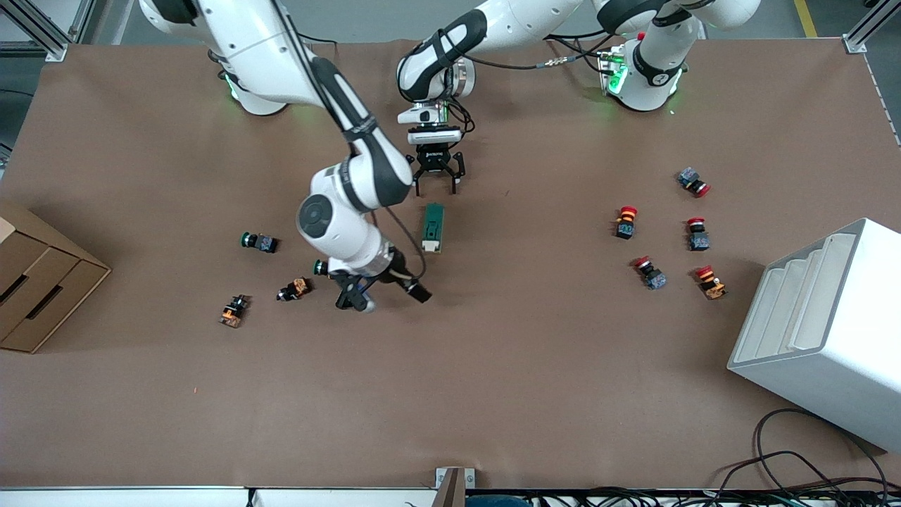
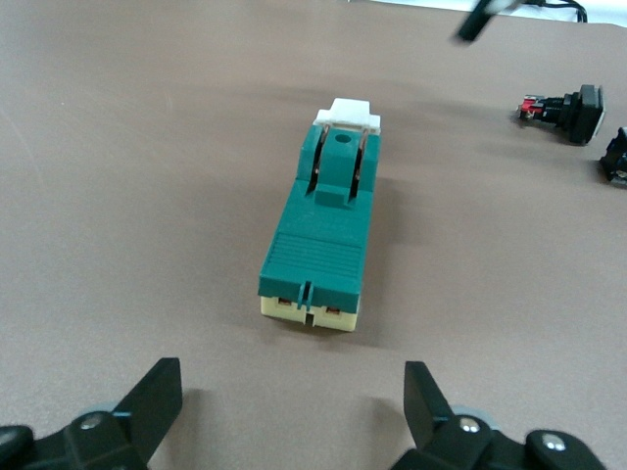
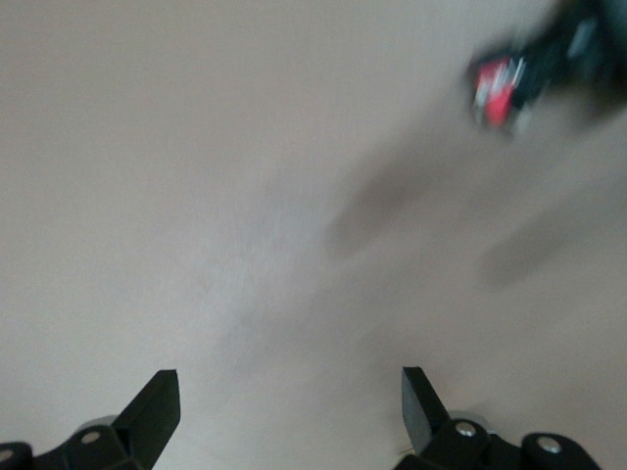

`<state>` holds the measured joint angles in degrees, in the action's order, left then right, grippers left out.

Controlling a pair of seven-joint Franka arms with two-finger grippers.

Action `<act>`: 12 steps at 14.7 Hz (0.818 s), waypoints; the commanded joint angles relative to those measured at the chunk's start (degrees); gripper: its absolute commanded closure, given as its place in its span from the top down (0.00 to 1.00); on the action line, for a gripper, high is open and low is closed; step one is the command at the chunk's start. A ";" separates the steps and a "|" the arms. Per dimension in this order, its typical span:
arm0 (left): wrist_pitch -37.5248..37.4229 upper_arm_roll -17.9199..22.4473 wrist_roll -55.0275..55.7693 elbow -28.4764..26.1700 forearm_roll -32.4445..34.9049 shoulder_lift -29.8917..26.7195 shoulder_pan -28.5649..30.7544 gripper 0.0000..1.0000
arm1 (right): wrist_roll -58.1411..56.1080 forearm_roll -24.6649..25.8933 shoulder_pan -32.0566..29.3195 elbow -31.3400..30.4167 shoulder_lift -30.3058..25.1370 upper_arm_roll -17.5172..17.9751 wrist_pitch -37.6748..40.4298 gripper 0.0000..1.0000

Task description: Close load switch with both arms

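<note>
The load switch [image 1: 433, 227] is a long dark green block on a cream base, lying flat mid-table. In the left wrist view the load switch [image 2: 318, 240] has its white lever piece [image 2: 348, 113] at the end away from my left gripper. My left gripper [image 1: 436, 189] hangs open just off the switch's end nearest the robot bases, apart from it. Its fingers [image 2: 157, 397] hold nothing. My right gripper [image 1: 386, 296] is open and empty over bare table near the switch's other end. The right wrist view shows the right gripper [image 3: 291, 397] over blurred table.
Several dark push buttons [image 1: 259, 242] lie toward the right arm's end, one blurred in the right wrist view [image 3: 509, 83]. Several red-capped buttons [image 1: 626, 222] lie toward the left arm's end. A cardboard box [image 1: 35, 282] and a white rack [image 1: 823, 331] stand at the table's ends.
</note>
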<state>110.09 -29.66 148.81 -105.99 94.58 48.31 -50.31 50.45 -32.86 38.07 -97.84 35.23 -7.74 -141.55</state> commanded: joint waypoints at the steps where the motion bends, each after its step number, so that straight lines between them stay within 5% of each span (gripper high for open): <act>1: -0.76 0.22 1.39 1.14 0.69 0.99 -0.76 1.00 | -7.88 5.08 -4.57 -1.57 -6.03 -0.69 9.07 1.00; 6: -0.76 0.22 1.39 1.14 0.61 0.99 -0.76 1.00 | -26.60 12.19 -10.81 -0.35 -13.86 -6.39 29.45 1.00; 12: -0.76 0.22 1.39 1.14 0.61 0.99 -0.76 1.00 | -44.45 22.57 -16.69 15.90 -14.93 -13.17 55.83 1.00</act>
<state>110.09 -29.66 148.82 -105.96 94.58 48.33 -50.32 10.57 -12.43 23.88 -86.86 19.85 -20.79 -91.03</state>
